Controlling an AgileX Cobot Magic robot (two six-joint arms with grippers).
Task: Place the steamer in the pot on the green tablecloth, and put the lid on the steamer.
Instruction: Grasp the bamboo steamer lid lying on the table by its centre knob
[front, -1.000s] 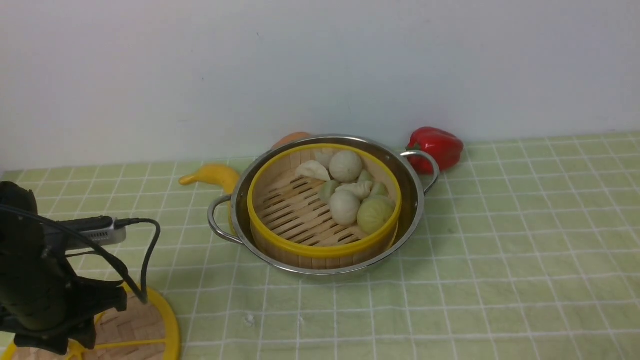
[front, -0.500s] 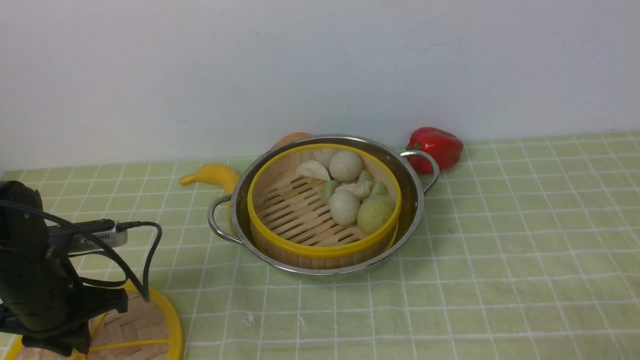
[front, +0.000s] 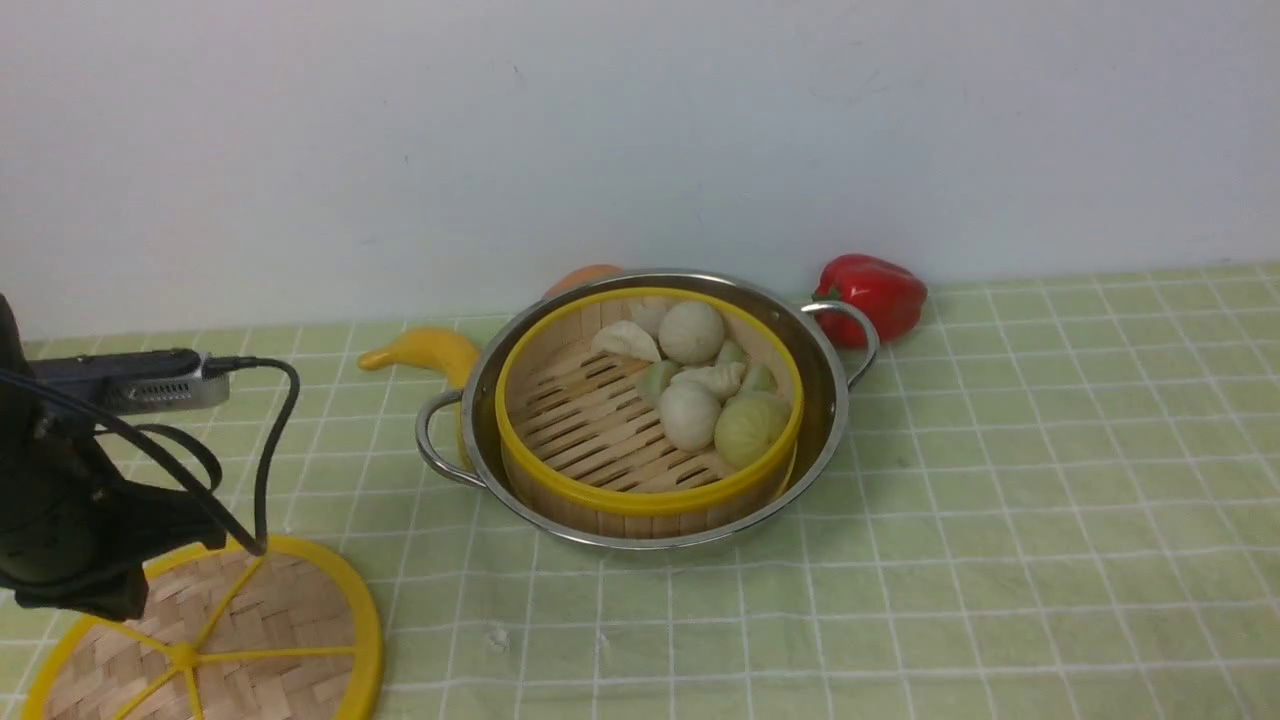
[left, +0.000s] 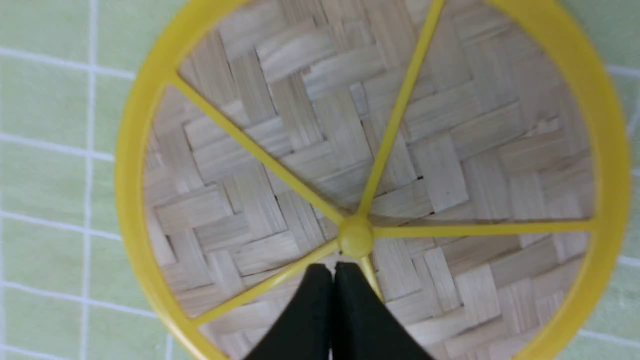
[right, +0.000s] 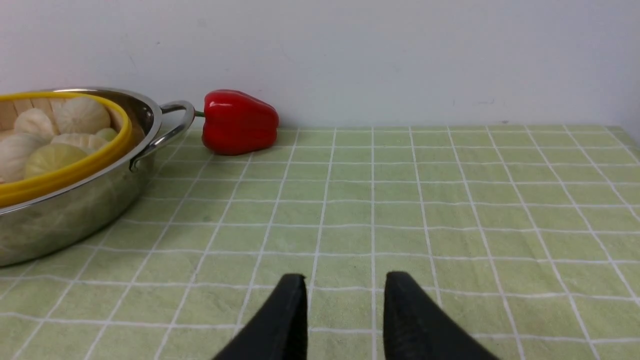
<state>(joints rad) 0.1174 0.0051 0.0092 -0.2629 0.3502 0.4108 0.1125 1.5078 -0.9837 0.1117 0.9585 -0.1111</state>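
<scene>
The left claw (left: 332, 267) is closed beside the hub of the lid (left: 450, 150); whether it grips a spoke is unclear. The right claw (right: 345, 280) is parted and empty; the steamer (front: 590, 420) sits in the pot (front: 828, 420).

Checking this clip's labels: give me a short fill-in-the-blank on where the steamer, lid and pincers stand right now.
1. The steamer sits inside the ___.
2. The lid is off to the robot's ___ of the pot.
3. The right pincer is ___, holding nothing.
4. The red vegetable beside the pot is a ___.

Missing words: pot; left; open; pepper.
</scene>
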